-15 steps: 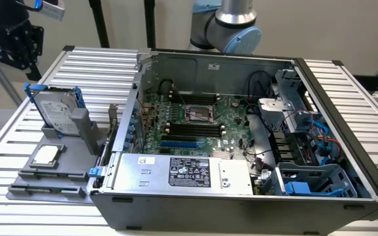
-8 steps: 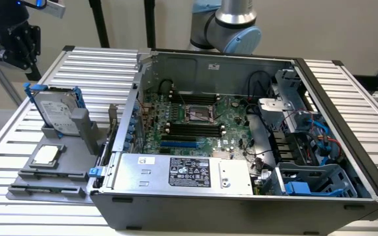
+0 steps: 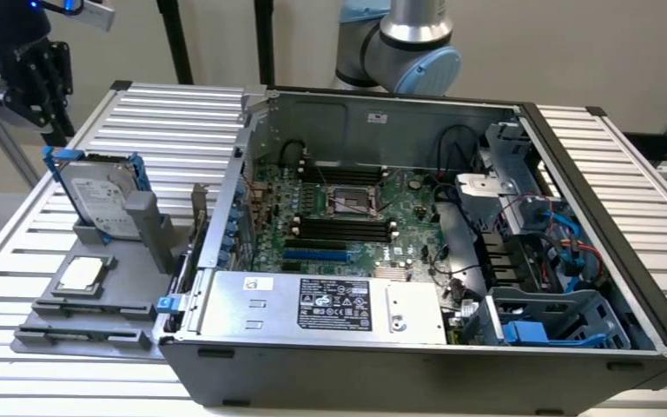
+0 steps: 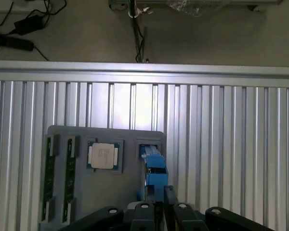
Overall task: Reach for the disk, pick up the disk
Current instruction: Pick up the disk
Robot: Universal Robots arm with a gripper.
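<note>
The black gripper (image 3: pixel 51 129) hung in the air, holding nothing, its two tips slightly apart in the wrist view (image 4: pixel 164 199). The disk (image 3: pixel 100 195), a flat silver-grey metal hard drive with blue plastic rails and a white printed label, stood upright on its edge directly beneath the gripper and apart from it; from the wrist camera its blue upper edge (image 4: pixel 154 168) showed just beyond the gripper's tips. The drive sat in a slot of a grey plastic tray (image 3: pixel 79 334) that lay on the ribbed aluminium table (image 3: pixel 183 113). Below the gripper and beside the drive, a small square silver chip with a green rim (image 3: pixel 82 274) lay flat in a recess of the same tray (image 4: pixel 106 187); the chip (image 4: pixel 103 156) was near the drive but not touching it. Well away from the gripper, on the far side of the drive, an open dark grey computer case (image 3: pixel 426 365) lay on its side with its green board exposed; behind it rose the silver and blue arm (image 3: pixel 409 43).
</note>
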